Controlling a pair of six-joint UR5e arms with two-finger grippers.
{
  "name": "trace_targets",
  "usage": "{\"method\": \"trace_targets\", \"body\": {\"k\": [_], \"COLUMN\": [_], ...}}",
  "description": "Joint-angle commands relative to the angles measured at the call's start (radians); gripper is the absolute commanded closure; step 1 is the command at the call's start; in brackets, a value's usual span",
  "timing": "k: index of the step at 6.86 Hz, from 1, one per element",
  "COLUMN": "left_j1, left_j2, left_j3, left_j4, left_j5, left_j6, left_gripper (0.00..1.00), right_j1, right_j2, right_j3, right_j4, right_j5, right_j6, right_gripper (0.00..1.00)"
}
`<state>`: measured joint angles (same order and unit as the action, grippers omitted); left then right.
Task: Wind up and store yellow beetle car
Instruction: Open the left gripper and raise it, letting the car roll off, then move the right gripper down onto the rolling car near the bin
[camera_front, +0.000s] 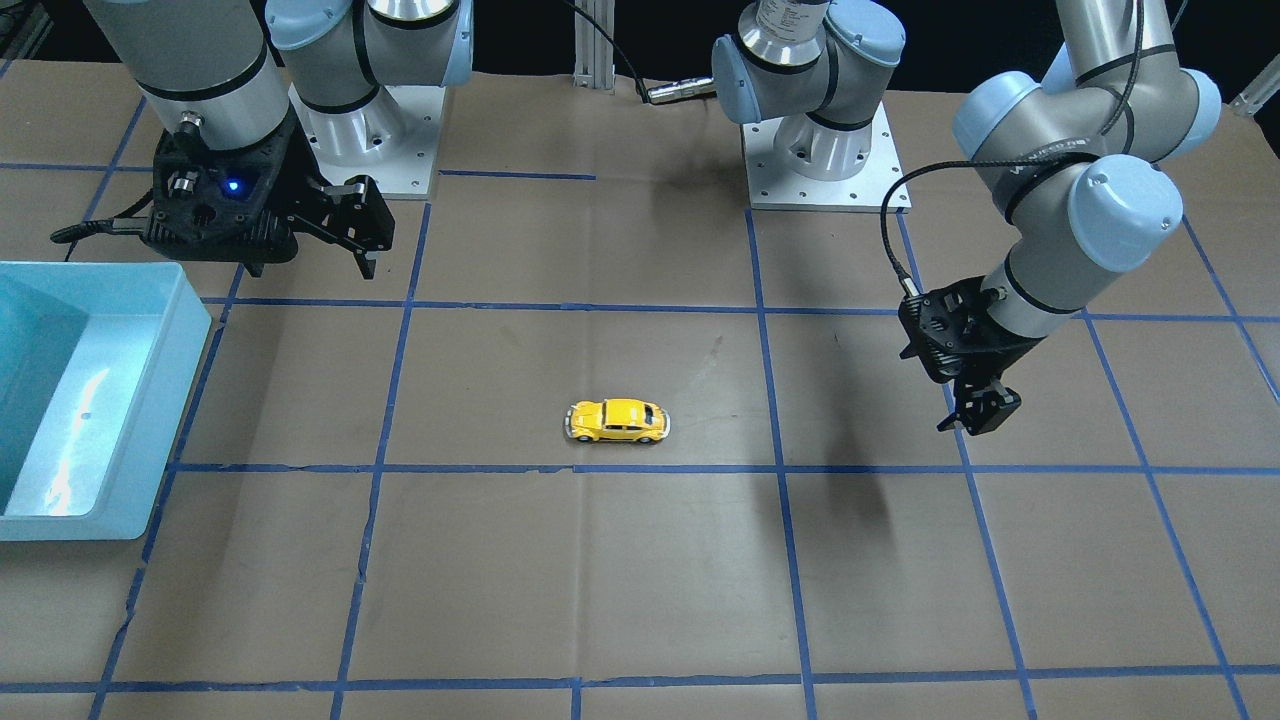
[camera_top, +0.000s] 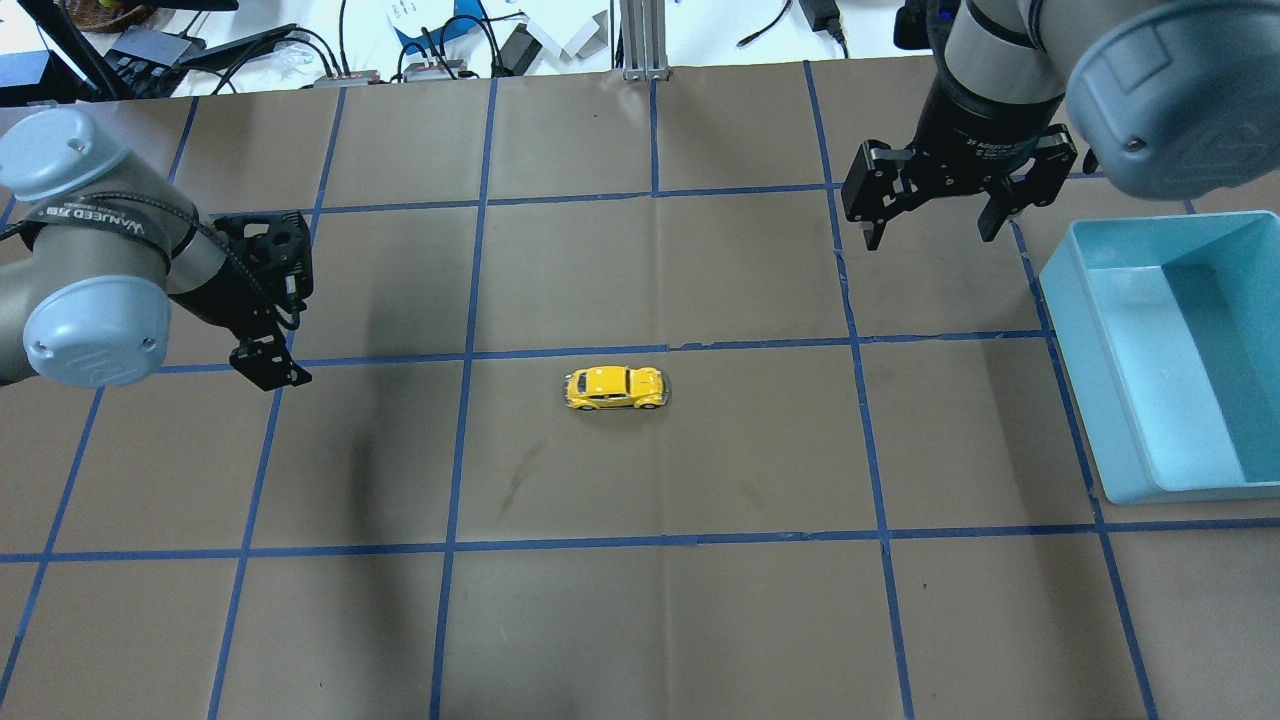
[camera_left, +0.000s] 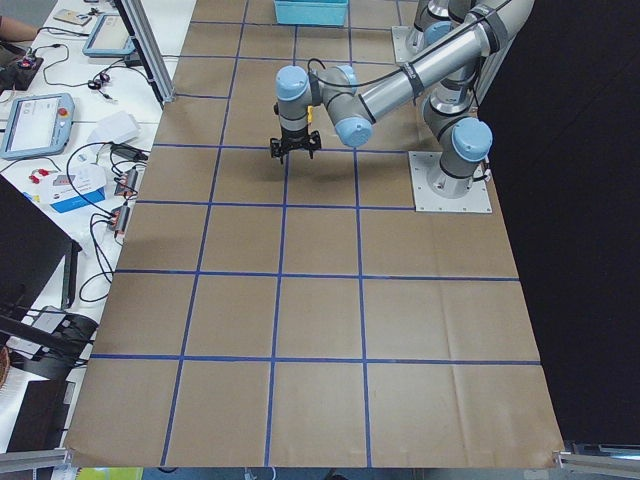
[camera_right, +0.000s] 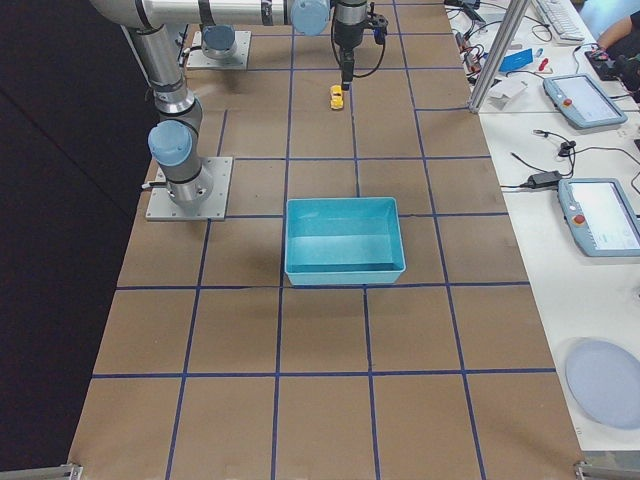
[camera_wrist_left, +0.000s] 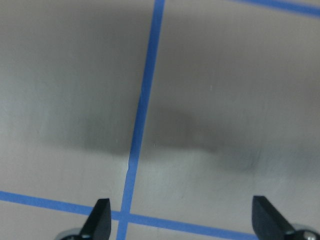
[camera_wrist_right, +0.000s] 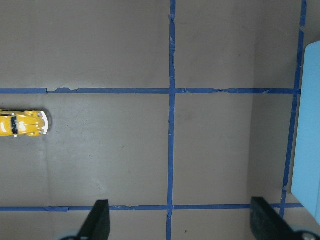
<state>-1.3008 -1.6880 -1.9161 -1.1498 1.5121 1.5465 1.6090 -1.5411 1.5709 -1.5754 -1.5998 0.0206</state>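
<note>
The yellow beetle car (camera_front: 618, 421) stands on its wheels on the brown paper near the table's middle, lying along a blue tape line; it also shows in the overhead view (camera_top: 615, 388), the exterior right view (camera_right: 337, 97) and at the left edge of the right wrist view (camera_wrist_right: 22, 123). My left gripper (camera_top: 272, 368) hangs open and empty above the table, well to the car's left; its fingertips (camera_wrist_left: 101, 215) frame bare paper. My right gripper (camera_top: 930, 235) is open and empty, raised, far right of the car and close to the bin.
A light teal bin (camera_top: 1080, 370) stands at the table's right side in the overhead view, and at the left in the front-facing view (camera_front: 170, 420). Blue tape lines grid the paper. Cables and devices lie beyond the far edge (camera_top: 430, 40).
</note>
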Motion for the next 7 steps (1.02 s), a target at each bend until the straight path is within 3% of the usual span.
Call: {"method": "trace_targets", "body": {"k": [1, 3, 4, 7], "left_j1": [-0.107, -0.228, -0.3, -0.313], "left_j2": [0.047, 0.062, 0.07, 0.149], "left_j3": [0.16, 0.302, 0.365, 0.387], "left_j4": [-0.239, -0.395, -0.447, -0.557], "left_j5": [0.031, 0.086, 0.147, 0.14], "left_j6": [-0.266, -0.557, -0.744, -1.244], "left_gripper": [0.0, 0.0, 0.0, 0.0], "right_j1": [0.005, 0.005, 0.0, -0.049], "right_j2": [-0.002, 0.005, 0.006, 0.002], "right_j3": [-0.005, 0.018, 0.034, 0.112], "right_j4": [-0.001, -0.061, -0.055, -0.049], "right_j5": [-0.005, 0.001, -0.002, -0.005], "right_j6": [-0.045, -0.202, -0.396, -0.739], "right_gripper": [0.0, 0.0, 0.0, 0.0]}}
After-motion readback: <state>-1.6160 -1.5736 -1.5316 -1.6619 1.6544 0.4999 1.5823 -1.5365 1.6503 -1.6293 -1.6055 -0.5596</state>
